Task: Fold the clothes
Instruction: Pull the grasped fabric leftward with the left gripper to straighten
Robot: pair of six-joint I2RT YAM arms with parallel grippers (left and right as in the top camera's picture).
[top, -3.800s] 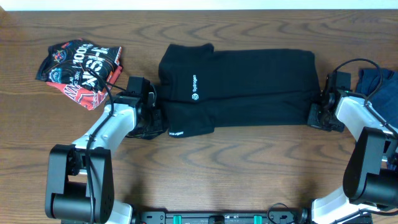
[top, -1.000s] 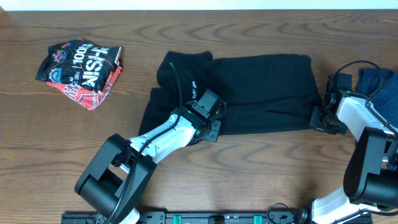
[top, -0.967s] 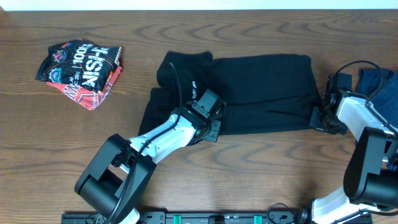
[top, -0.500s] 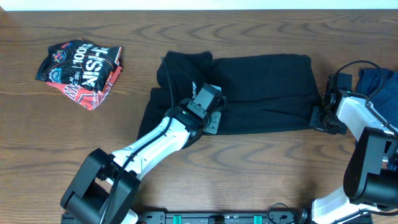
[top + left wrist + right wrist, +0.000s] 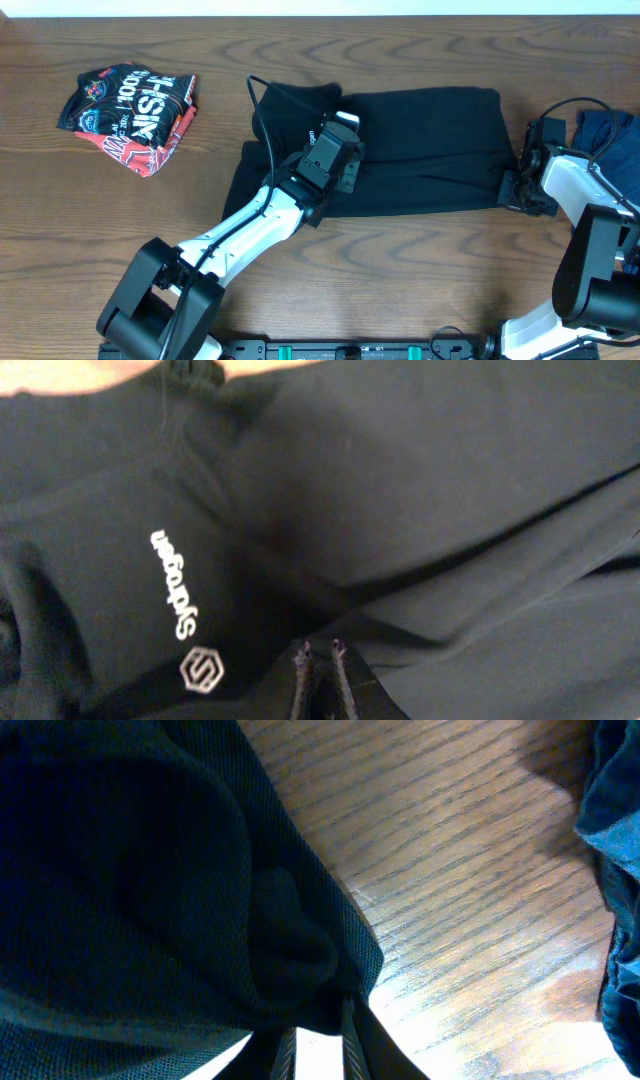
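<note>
Even, diffuse light is falling from above on the brown wooden worktop point(image 5: 420, 280), leaving only soft shadows. In the left wrist view the plain black fabric shirt point(image 5: 420, 480) is reading dim and slightly soft. In the right wrist view, glare is whitening the wood near the lower edge.

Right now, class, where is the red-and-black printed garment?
In the overhead view, the red-black printed garment lies bunched at the far left of the table, apart from the black shirt to its right.
</note>
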